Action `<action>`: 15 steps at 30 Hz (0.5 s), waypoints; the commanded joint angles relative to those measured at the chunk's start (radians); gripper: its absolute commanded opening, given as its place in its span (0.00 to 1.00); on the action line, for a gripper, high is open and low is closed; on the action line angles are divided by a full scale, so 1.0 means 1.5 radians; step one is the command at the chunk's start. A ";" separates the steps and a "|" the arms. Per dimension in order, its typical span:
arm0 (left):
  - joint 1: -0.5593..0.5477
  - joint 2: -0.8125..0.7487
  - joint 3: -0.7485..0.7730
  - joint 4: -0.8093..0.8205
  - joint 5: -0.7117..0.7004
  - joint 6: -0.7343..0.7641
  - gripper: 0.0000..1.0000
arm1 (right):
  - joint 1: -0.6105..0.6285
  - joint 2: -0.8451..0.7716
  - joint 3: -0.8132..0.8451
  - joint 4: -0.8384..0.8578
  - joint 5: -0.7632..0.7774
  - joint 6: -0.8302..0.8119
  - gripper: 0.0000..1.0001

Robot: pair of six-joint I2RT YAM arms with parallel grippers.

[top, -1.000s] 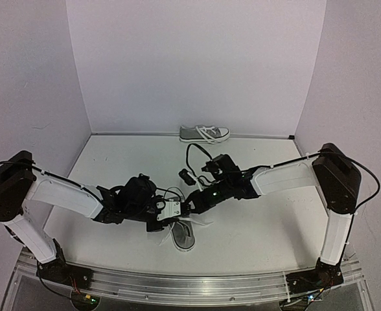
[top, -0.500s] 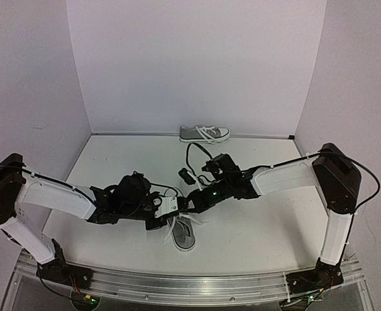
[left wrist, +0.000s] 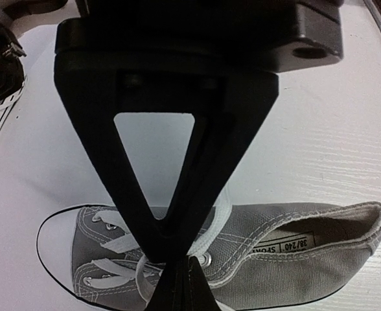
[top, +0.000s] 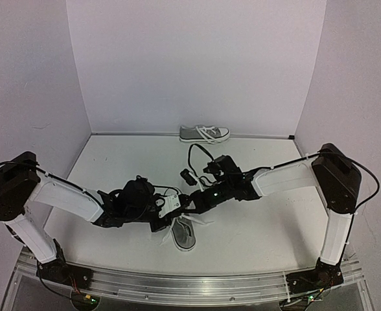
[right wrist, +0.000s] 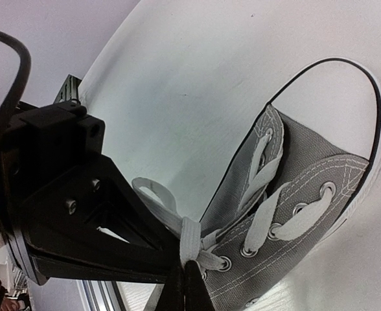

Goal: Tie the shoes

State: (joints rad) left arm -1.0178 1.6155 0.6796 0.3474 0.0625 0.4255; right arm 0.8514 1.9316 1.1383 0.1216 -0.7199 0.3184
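- We're mid-knot on the near shoe [top: 184,236], front-centre on the table [top: 268,227]. The other shoe [top: 205,134] lies at the back wall, well apart.
- The left gripper [left wrist: 176,256] and right gripper [right wrist: 183,278] meet tip to tip, each pinched tight on the white lace [right wrist: 192,234] over the eyelets.
- Next, we judge: draw the ends apart to cinch, without dragging the shoe.

Both arms stretch low and inward. The left gripper [top: 176,208] and right gripper [top: 190,202] meet tip to tip, both pinched closed.
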 commanded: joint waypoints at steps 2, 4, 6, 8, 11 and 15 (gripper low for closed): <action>-0.002 0.022 -0.025 0.113 -0.023 -0.106 0.00 | -0.001 -0.016 -0.009 0.038 -0.012 0.012 0.00; -0.003 0.027 -0.035 0.141 -0.024 -0.128 0.00 | -0.001 -0.017 -0.011 0.041 -0.014 0.015 0.00; -0.003 0.030 -0.043 0.160 -0.026 -0.149 0.00 | -0.001 -0.019 -0.014 0.046 -0.016 0.017 0.00; -0.002 0.035 -0.050 0.179 -0.034 -0.166 0.00 | -0.001 -0.024 -0.018 0.055 -0.020 0.021 0.00; -0.001 0.042 -0.064 0.220 -0.035 -0.193 0.00 | 0.000 -0.026 -0.020 0.064 -0.031 0.027 0.00; 0.005 0.054 -0.088 0.293 -0.026 -0.238 0.00 | -0.001 -0.026 -0.023 0.068 -0.044 0.032 0.00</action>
State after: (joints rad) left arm -1.0212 1.6726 0.5774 0.6260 0.0376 0.1668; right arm 0.8513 1.9316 1.1108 0.1761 -0.7359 0.3524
